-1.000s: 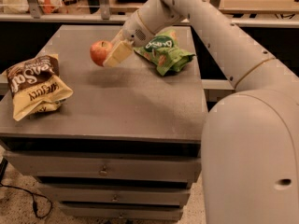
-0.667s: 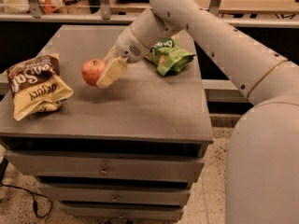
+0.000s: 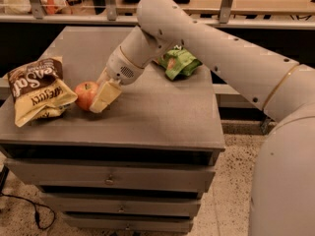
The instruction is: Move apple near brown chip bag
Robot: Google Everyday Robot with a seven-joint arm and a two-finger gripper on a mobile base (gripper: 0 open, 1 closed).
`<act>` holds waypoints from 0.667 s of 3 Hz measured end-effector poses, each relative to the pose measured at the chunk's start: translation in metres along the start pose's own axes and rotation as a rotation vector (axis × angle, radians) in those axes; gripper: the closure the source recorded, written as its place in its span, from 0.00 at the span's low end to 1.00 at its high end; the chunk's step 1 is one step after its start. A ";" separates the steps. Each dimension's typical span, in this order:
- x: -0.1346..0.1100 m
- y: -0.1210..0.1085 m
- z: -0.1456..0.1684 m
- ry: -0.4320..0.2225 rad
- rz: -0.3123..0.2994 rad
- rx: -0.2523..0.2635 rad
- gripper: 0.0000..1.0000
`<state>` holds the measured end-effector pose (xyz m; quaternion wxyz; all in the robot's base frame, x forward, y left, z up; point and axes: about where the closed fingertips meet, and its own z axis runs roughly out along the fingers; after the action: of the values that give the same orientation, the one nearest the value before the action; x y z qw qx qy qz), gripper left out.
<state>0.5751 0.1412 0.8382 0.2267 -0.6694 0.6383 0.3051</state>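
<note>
Apple (image 3: 85,93) and tool (image 3: 97,99) have shifted left and down across the bench (image 3: 162,114) since a second ago. They went from mid-bench near the green chip bag (image 3: 180,63) to the left side, next to the brown chip bag (image 3: 38,89). The tool is clamped on the apple, with one tan finger (image 3: 105,96) pressed against the apple's right side and the other finger hidden behind the fruit. The apple sits low, at or just above the bench top, and I can't tell if it touches. It is just beside the brown chip bag's right edge, with a thin gap or light contact. The brown chip bag lies flat at the bench's left edge, in the same spot as before. The green chip bag is at the back, well apart from the apple and partly behind the arm (image 3: 206,43). Drawers (image 3: 108,179) are below the bench top.
</note>
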 end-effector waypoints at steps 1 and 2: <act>-0.001 0.001 0.007 0.019 0.007 0.036 0.86; 0.002 -0.003 0.004 0.027 0.026 0.079 0.62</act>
<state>0.5780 0.1424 0.8339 0.2405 -0.6557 0.6614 0.2735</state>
